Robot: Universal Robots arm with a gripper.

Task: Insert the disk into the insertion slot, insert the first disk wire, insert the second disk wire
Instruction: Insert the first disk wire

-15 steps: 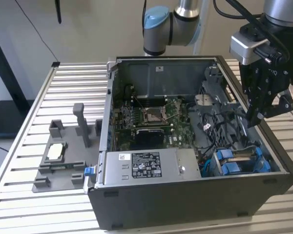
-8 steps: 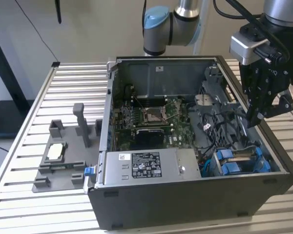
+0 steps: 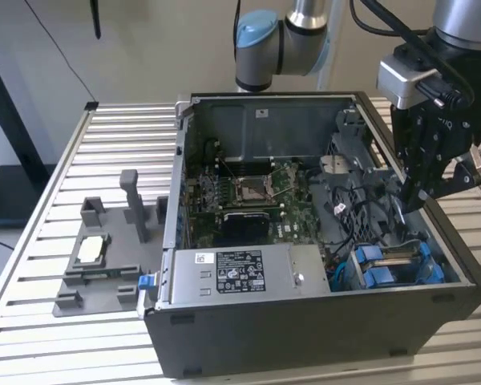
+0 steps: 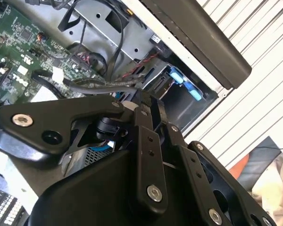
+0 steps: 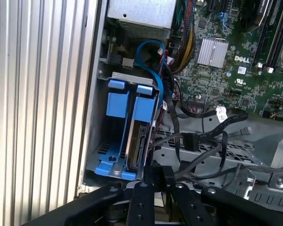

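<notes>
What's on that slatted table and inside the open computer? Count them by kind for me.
Open computer case: 1
Grey holder stand: 1
Green circuit board: 1
Power-supply box: 1
Drive bay with blue tabs: 1
Total: 5

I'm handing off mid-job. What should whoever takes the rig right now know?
The claw hangs inside the open case, beside the insertion slot and over the loose black wires. Its grip cannot be told.
The disk sits in the slot, in its blue carrier.
Done: the disk insertion, by the look of it.
Left: both disk wires. The disk's connector edge looks bare, and the plugs lie free beside the bay.
</notes>
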